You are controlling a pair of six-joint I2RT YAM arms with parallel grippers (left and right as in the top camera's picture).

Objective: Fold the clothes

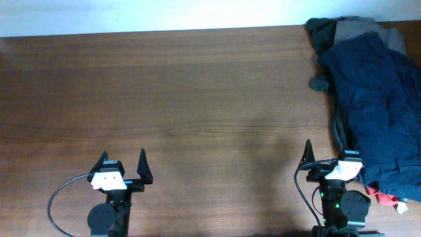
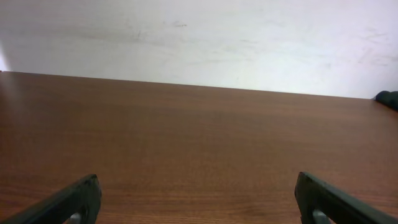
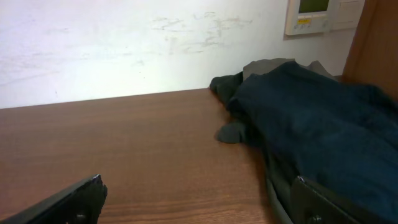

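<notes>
Two pairs of jaws, both apart, empty. Unfolded clothes (image 1: 348, 39) heaped far right on counter (image 1: 197, 99), navy shorts (image 1: 375, 112) uppermost; my right jaws sit beside the heap, likely reaching first.

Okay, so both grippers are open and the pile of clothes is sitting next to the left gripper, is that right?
Not quite. The left gripper and right gripper are both open, but the pile of clothes sits next to the right one, not the left. The overhead view shows it along the right side of the table.
</notes>
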